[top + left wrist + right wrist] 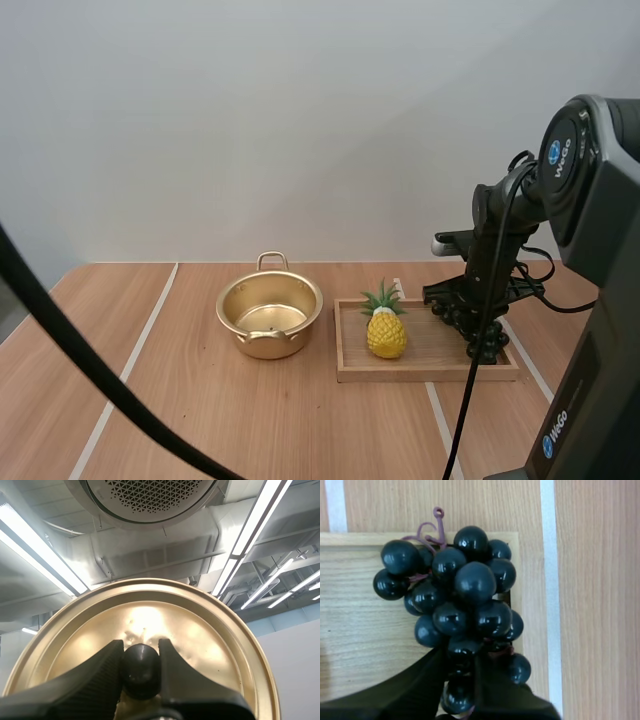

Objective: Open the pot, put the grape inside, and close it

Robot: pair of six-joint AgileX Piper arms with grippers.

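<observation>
The gold pot (270,345) stands open, with nothing in it, at the middle of the table. My left gripper (141,652) is shut on the black knob (141,669) of the gold lid (210,630), holding the lid up high above the table. The bunch of dark grapes (462,585) with a purple stem is over the right end of the wooden tray (365,630). My right gripper (461,672) pinches the bunch's near berries between its fingertips. In the high view the right gripper (478,335) is low over that end of the tray (420,368). Whether the bunch rests on the tray is unclear.
A toy pineapple (386,328) stands upright on the left part of the tray, between the pot and the right gripper. The tray lies just right of the pot. Bare wooden tabletop (150,400) with white stripes extends to the left and front.
</observation>
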